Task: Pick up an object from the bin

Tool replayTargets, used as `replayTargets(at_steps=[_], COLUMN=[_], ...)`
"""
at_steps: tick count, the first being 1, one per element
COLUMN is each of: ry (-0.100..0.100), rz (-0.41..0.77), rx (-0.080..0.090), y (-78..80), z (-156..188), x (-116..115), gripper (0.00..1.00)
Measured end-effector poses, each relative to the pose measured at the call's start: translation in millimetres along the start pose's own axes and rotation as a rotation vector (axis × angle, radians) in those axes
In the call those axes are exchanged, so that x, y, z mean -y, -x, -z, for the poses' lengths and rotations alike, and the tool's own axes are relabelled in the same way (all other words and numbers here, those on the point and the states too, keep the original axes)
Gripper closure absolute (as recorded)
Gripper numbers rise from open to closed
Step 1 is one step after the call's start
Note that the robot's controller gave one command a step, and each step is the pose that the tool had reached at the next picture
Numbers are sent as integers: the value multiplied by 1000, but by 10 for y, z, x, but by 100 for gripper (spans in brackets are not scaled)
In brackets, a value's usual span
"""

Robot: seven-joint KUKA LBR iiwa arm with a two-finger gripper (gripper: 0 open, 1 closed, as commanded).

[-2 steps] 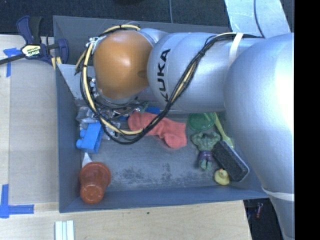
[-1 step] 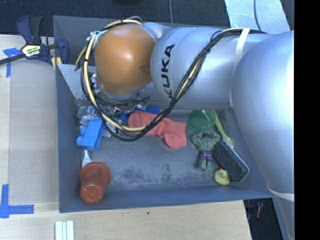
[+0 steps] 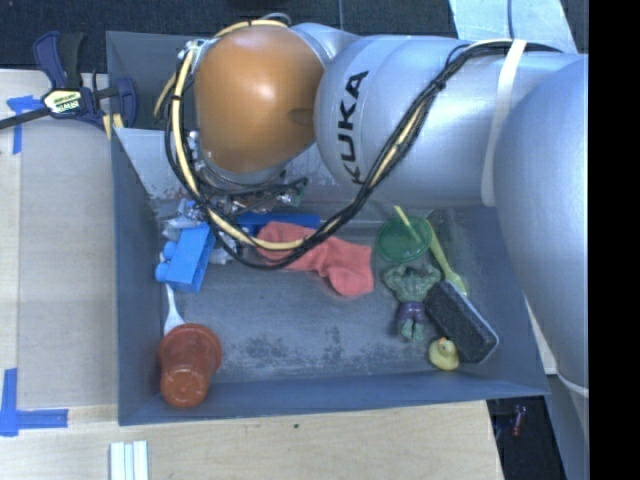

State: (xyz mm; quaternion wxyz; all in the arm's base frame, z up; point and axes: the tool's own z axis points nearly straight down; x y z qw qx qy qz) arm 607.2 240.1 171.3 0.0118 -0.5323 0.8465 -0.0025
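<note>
1. One silver arm (image 3: 440, 118) reaches in from the right and lies across the far half of the grey bin (image 3: 135, 298). An orange dome-shaped cover (image 3: 255, 98) sits on its wrist, with yellow and black cables (image 3: 215, 223) looped round it.
2. Under that cover the gripper (image 3: 235, 200) is down in the far left part of the bin. The cover and cables hide its tip, so it cannot be told whether it is open, closed or holding anything.
3. Nearest to it is a blue blocky piece (image 3: 185, 258), just below and to the left of the gripper and close to the bin's left wall.
4. A red-pink cloth (image 3: 338, 263) lies crumpled just to the right of the gripper, partly under a hanging cable loop. A flat blue thing (image 3: 292, 225) shows at the cloth's far edge, mostly covered.
5. A white stick (image 3: 172, 308) runs from under the blue blocky piece toward an orange-brown cup (image 3: 190, 363) in the near left corner.
6. Well apart, at the right end of the bin, lies a small group:
   - a green round lid (image 3: 405, 238) with a yellow-green stick (image 3: 440, 258) across it;
   - a green and purple figure (image 3: 410, 293);
   - a black oblong block (image 3: 460, 323);
   - a small yellow thing (image 3: 443, 353) touching that block's near end.
</note>
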Motion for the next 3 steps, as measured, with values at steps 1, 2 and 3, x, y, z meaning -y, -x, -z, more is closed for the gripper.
replayTargets(at_steps=[1,2,3], ry=[-7,-6,-8], rz=[-2,-5,-8], rx=[7,9,13], y=[17,20,25], z=[216,270,346], x=[19,20,26], gripper=[100,100,100])
